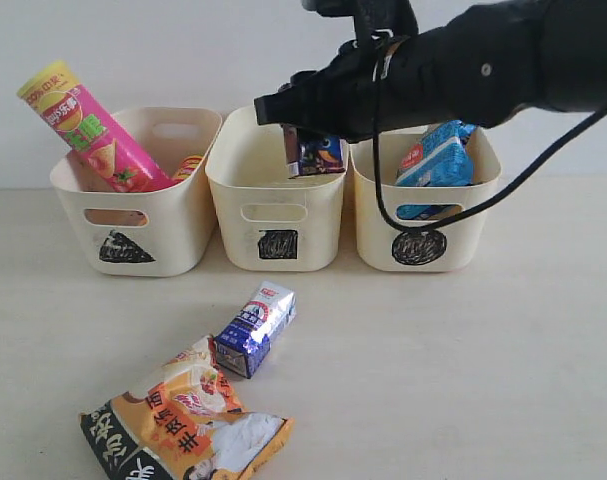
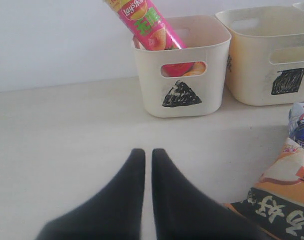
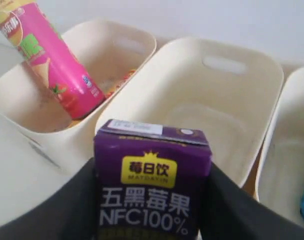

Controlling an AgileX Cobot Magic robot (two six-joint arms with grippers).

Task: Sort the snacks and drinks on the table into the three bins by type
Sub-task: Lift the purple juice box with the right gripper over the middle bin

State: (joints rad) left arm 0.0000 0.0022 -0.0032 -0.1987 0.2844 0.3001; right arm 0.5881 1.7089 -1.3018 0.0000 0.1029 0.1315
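Beige table (image 1: 463, 340), purple carton (image 3: 152, 180) between right fingers (image 3: 231, 212)

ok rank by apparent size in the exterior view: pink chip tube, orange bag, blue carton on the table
1. orange bag, though it's nearest the camera
2. pink chip tube, lower end hidden
3. blue carton

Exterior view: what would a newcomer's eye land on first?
The black right gripper holding a purple carton over the middle bin. Next, the pink tube leaning out of the left bin, then the orange bag and blue carton lying on the table in front.
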